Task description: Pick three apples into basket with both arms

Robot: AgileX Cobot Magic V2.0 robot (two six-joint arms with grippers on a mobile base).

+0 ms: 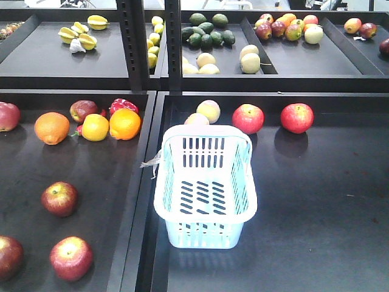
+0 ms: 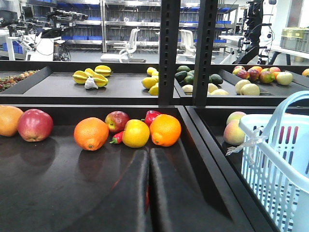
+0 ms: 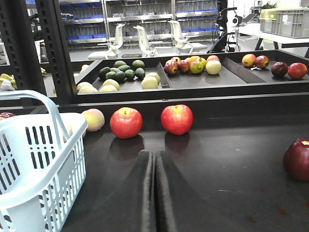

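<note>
The pale blue basket (image 1: 203, 236) stands empty at the front of the right tray, handle raised. Three dark red apples (image 1: 59, 198) (image 1: 71, 258) (image 1: 9, 257) lie in the left tray's near corner. Two brighter red apples (image 1: 248, 118) (image 1: 296, 117) rest behind the basket. Neither arm shows in the front view. My left gripper (image 2: 148, 153) is shut low over the left tray, with a thin red sliver showing through its slit. My right gripper (image 3: 154, 154) is shut and holds nothing, pointing at the red apples (image 3: 126, 123) (image 3: 177, 119), with the basket (image 3: 43, 159) to its left.
Oranges (image 1: 51, 128) (image 1: 124, 123), a yellow fruit (image 1: 95, 127), red peppers (image 1: 123, 105) and more apples (image 1: 82, 110) line the left tray's back. Pale peaches (image 1: 208, 111) sit behind the basket. A dark apple (image 3: 297, 159) lies far right. A raised divider (image 1: 143, 182) separates the trays; upper shelves hold other fruit.
</note>
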